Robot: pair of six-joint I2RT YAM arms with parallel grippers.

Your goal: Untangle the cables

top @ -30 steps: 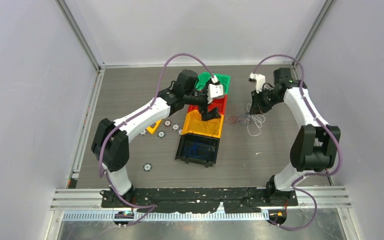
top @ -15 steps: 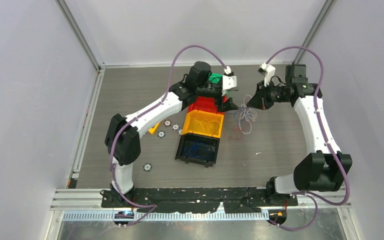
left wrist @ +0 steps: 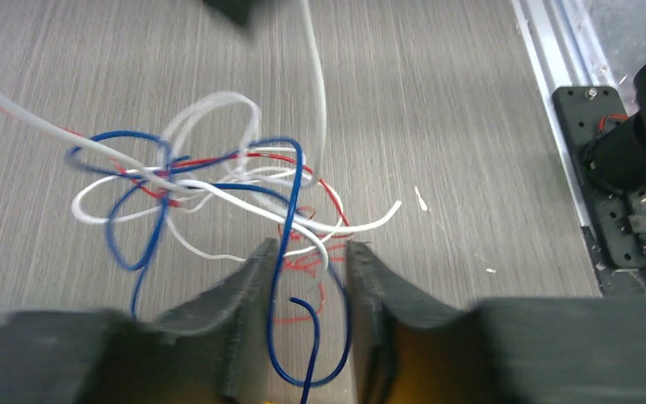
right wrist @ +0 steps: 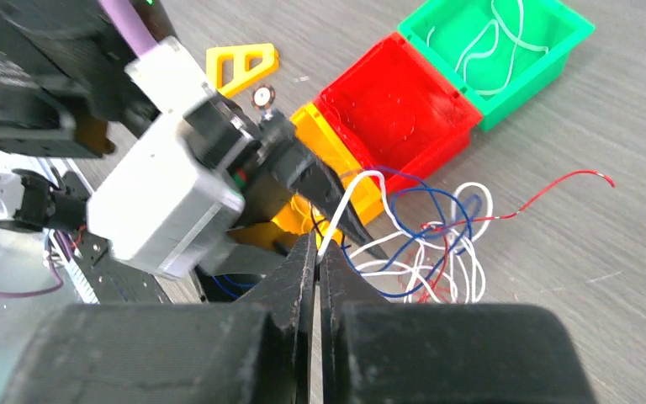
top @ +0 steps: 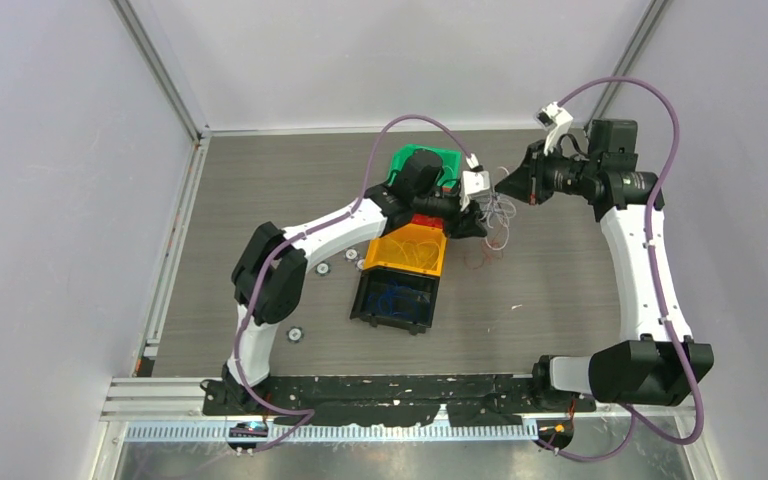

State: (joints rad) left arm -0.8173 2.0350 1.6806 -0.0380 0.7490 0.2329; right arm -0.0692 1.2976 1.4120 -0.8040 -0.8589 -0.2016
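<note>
The cables (top: 498, 212) are a loose tangle of white, blue and red strands hanging just right of the bins. My right gripper (top: 508, 187) is shut on a white strand (right wrist: 345, 206) and holds the tangle (right wrist: 425, 240) up from above. My left gripper (top: 480, 225) reaches in from the left at the tangle's lower edge. In the left wrist view its jaws (left wrist: 309, 246) stand partly apart, with a blue loop (left wrist: 282, 337) and a white strand between the fingers (left wrist: 248, 286). The tangle (left wrist: 210, 181) spreads ahead of them.
A row of bins lies left of the tangle: green bin (right wrist: 538, 80) with white strands, red bin (right wrist: 404, 109), orange bin (top: 400, 270), black bin (top: 392, 312). A yellow triangular piece (right wrist: 240, 63) and small round discs (top: 294, 335) lie further left. A loose red strand (top: 475, 262) rests on the table.
My right gripper has carried the tangle up. My left gripper has swung right from over the bins to the tangle, its jaws narrowing around a blue loop.
</note>
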